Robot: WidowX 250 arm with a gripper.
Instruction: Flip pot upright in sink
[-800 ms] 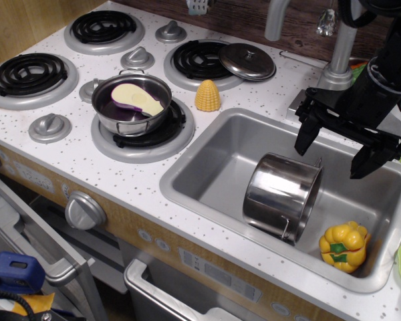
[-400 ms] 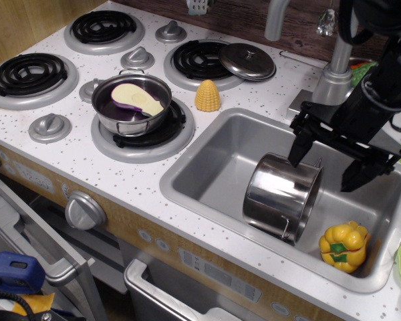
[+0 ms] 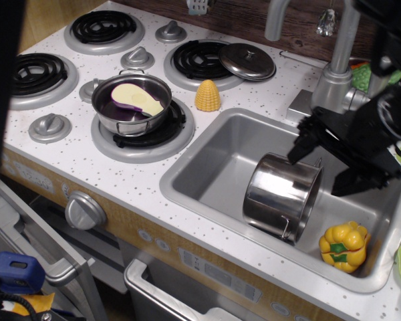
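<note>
- Since the earlier frames, the hand (image 3: pixel 333 162) has descended toward the sink (image 3: pixel 207 174) and now hangs just above and behind the pot (image 3: pixel 281 194); a dark out-of-focus band has also entered at the left edge, covering part of the left burners.
- The hand is spread open: one dark finger (image 3: pixel 299 148) points down near the pot's upper rim, the other sits toward the right; whether the near finger touches the rim cannot be told.
- The pot lies on its side in the sink, tilted, its mouth facing right and slightly to the front, a small wire loop handle visible low on its rim.
- The yellow pepper (image 3: pixel 345 246) sits in the sink's right front corner, just beside the pot but apart from it.
- The arm above the hand is blurred and cut off by the top and right edges; the faucet (image 3: pixel 334 67) is partly hidden behind it.
- On the counter (image 3: pixel 134 187), a shallow pan (image 3: pixel 131 103) holds an eggplant piece (image 3: pixel 138 100) on the front burner; a toy corn (image 3: pixel 207 95) stands beside it; a flat lid (image 3: pixel 247 61) rests on the rear burner.
- A green object at the right edge is cut off and cannot be identified.
- No brand, label or writing is legible anywhere.
</note>
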